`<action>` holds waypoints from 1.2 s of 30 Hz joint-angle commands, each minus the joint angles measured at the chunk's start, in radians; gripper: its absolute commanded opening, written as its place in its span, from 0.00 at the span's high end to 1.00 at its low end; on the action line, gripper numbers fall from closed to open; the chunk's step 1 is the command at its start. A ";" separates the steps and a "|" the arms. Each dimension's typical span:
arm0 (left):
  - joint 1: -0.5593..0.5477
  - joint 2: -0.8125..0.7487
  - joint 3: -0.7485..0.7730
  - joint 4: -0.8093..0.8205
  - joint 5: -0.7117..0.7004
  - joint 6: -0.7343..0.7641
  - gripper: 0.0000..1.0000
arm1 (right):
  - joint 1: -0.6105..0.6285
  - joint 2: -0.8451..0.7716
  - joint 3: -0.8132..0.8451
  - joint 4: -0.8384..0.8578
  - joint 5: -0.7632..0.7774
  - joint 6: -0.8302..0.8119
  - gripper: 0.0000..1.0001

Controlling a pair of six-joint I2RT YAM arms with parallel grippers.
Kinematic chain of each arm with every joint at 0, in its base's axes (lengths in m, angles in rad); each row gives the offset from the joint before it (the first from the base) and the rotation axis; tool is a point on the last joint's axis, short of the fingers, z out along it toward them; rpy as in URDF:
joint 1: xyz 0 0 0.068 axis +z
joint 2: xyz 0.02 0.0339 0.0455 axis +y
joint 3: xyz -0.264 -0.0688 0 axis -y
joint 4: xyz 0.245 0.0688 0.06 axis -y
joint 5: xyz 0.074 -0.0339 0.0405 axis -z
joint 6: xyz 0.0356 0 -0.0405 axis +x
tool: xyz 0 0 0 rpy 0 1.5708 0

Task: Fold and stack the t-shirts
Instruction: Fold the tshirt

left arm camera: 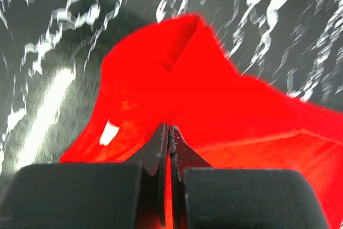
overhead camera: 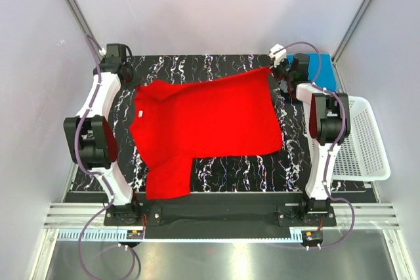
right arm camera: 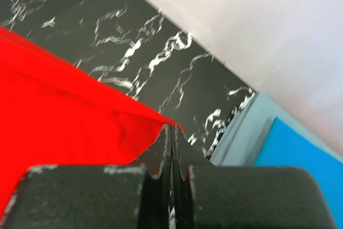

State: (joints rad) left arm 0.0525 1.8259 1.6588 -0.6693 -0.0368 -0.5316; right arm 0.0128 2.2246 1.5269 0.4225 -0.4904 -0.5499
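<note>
The red t-shirt (overhead camera: pixel 203 119) lies spread on the black marbled table (overhead camera: pixel 230 165), with one sleeve hanging toward the near edge. At the shirt's far left corner my left gripper (overhead camera: pixel 133 83) is shut on the cloth; in the left wrist view red fabric (left arm camera: pixel 214 95) shows between the closed fingertips (left arm camera: pixel 169 128). My right gripper (overhead camera: pixel 277 75) is shut on the shirt's far right corner (right arm camera: pixel 80 116), pinched at its tips (right arm camera: pixel 171 127). A bright blue t-shirt (overhead camera: pixel 323 70) lies folded at the far right on a grey-blue one (right arm camera: pixel 241 138).
A white mesh basket (overhead camera: pixel 361 139) stands off the table's right side, beside the right arm. Light walls close in the far side and both flanks. Bare marbled table (overhead camera: pixel 249 63) shows beyond the red shirt and along its near edge.
</note>
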 commanded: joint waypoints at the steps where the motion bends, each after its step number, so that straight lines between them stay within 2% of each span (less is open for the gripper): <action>1: 0.007 -0.094 -0.082 0.002 0.031 0.013 1.00 | -0.005 -0.115 -0.053 -0.072 -0.005 -0.110 1.00; 7: 0.007 -0.166 -0.261 0.014 0.064 0.015 1.00 | -0.002 -0.167 -0.154 -0.129 0.012 -0.156 1.00; 20: 0.007 -0.336 -0.491 -0.013 0.038 0.071 1.00 | 0.035 -0.218 -0.249 -0.206 0.079 -0.197 0.97; 23: 0.007 -0.353 -0.570 0.010 0.092 0.073 0.99 | 0.052 -0.229 -0.267 -0.196 0.111 -0.199 0.95; 25: 0.007 -0.355 -0.605 0.019 0.132 0.077 0.90 | 0.058 -0.237 -0.264 -0.199 0.150 -0.199 0.91; 26: 0.007 -0.355 -0.613 0.017 0.141 0.079 0.75 | 0.062 -0.243 -0.263 -0.206 0.162 -0.199 0.87; 27: 0.007 -0.356 -0.619 0.016 0.152 0.078 0.72 | 0.064 -0.246 -0.260 -0.232 0.173 -0.202 0.79; 32: 0.006 -0.389 -0.620 0.011 0.241 0.078 0.64 | 0.076 -0.311 -0.203 -0.323 0.245 -0.098 0.69; 35: 0.006 -0.425 -0.588 0.029 0.239 0.062 0.63 | 0.099 -0.351 -0.105 -0.509 0.254 0.010 0.61; 36: 0.007 -0.435 -0.588 0.049 0.247 0.042 0.62 | 0.113 -0.379 -0.084 -0.593 0.253 0.100 0.58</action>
State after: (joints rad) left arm 0.0544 1.4582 1.0241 -0.6846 0.1555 -0.4702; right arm 0.0875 1.9701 1.3350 -0.0040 -0.2699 -0.6189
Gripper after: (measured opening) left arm 0.377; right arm 0.401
